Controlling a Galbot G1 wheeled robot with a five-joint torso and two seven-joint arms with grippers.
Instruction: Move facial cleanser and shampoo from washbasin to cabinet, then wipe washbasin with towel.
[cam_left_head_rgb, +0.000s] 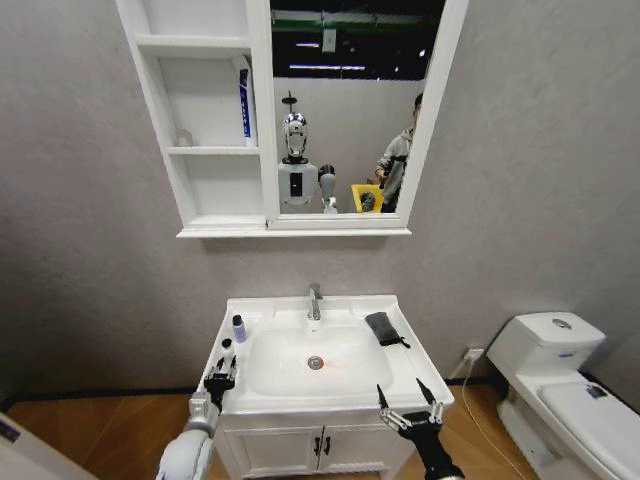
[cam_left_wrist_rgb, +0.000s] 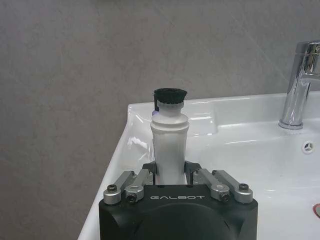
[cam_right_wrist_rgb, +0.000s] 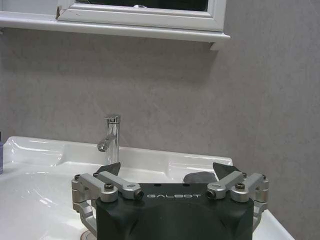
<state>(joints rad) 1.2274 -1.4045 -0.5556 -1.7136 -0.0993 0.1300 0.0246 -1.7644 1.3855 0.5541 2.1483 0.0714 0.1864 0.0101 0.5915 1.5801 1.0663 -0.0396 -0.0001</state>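
On the washbasin's (cam_left_head_rgb: 405, 378) left rim stands the white facial cleanser (cam_left_head_rgb: 228, 352) with a black cap. My left gripper (cam_left_head_rgb: 220, 378) is shut around its lower body, and in the left wrist view the fingers (cam_left_wrist_rgb: 150, 171) press both sides of the cleanser (cam_left_wrist_rgb: 170, 147). Just behind it stands the small purple shampoo (cam_left_head_rgb: 239, 328) with a dark cap. The dark folded towel (cam_left_head_rgb: 383, 328) lies on the right rim beside the tap (cam_left_head_rgb: 314, 300). My right gripper (cam_left_head_rgb: 410, 405) hovers open over the front right corner, with the towel (cam_right_wrist_rgb: 200, 176) beyond its fingertips. The white cabinet (cam_left_head_rgb: 212, 150) hangs above.
A blue-and-white item (cam_left_head_rgb: 244, 100) and a small pale object (cam_left_head_rgb: 184, 138) sit on the cabinet's middle shelf. A white toilet (cam_left_head_rgb: 560, 380) stands to the right. The vanity doors (cam_left_head_rgb: 320, 445) are below the basin. The grey wall is close behind.
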